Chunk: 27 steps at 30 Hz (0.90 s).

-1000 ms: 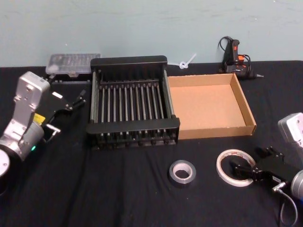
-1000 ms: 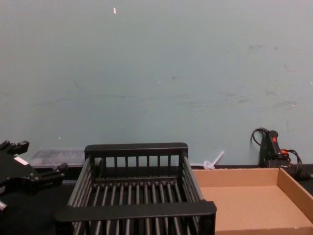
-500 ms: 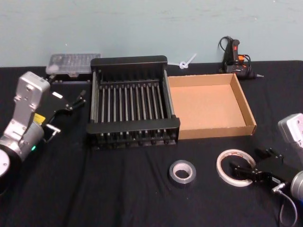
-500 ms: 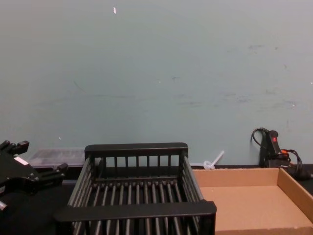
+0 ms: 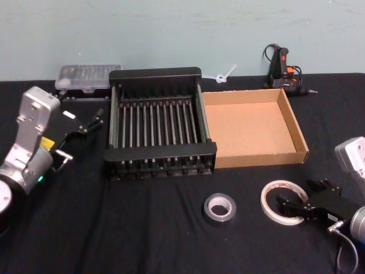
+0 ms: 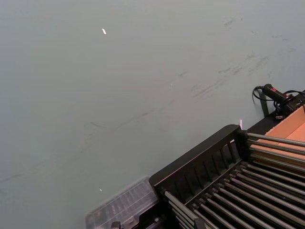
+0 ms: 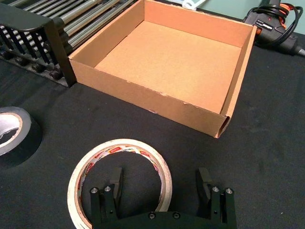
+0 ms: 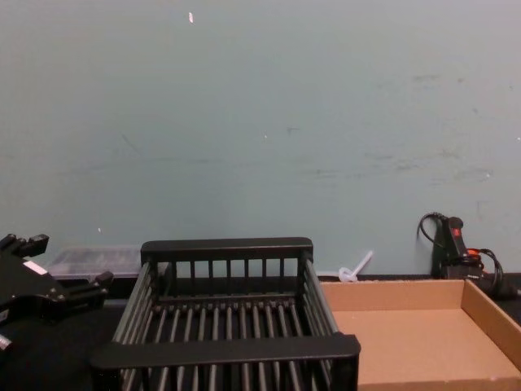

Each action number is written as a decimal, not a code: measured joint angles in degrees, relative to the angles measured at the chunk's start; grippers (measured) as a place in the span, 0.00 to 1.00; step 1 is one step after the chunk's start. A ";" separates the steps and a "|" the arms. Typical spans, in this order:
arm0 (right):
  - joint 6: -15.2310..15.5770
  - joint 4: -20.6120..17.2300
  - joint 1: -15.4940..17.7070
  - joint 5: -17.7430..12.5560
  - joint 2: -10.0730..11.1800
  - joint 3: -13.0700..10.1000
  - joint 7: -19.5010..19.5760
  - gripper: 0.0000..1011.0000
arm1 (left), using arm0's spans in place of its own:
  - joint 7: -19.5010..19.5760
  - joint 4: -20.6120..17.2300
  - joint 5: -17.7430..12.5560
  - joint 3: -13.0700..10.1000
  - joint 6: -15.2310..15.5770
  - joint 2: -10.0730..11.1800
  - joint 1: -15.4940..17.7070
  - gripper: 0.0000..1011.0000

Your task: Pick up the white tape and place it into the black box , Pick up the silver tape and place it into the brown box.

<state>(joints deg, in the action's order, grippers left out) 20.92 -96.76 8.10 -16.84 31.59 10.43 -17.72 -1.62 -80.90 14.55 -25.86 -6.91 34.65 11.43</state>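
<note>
The right gripper [image 5: 300,201] hung low near the table's front right corner, its fingers [image 7: 115,177] spread apart, one inside the white tape [image 5: 282,201] and one outside its rim. The tape lay flat on the black table [image 5: 142,228]. The silver tape [image 5: 219,208] lay just left of it. Behind stood the black box [image 5: 157,123] and brown box [image 5: 254,127], touching. The left gripper [image 5: 85,124] hovered open by the table's left edge.
</note>
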 joint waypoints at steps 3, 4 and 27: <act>-0.01 -0.02 0.00 0.00 0.01 0.02 0.01 0.99 | 0.00 0.00 0.00 0.00 0.00 0.00 0.00 0.99; -0.01 -0.02 0.00 0.00 0.01 0.02 0.01 0.99 | 0.00 0.00 0.00 0.00 0.00 0.00 0.00 0.99; -0.10 -0.07 0.00 -0.03 0.06 0.07 0.09 0.36 | 0.00 0.00 0.00 0.00 0.00 0.00 0.00 0.99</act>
<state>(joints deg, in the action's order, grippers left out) 20.83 -96.83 8.10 -16.87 31.65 10.51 -17.63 -1.62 -80.90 14.55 -25.86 -6.90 34.65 11.43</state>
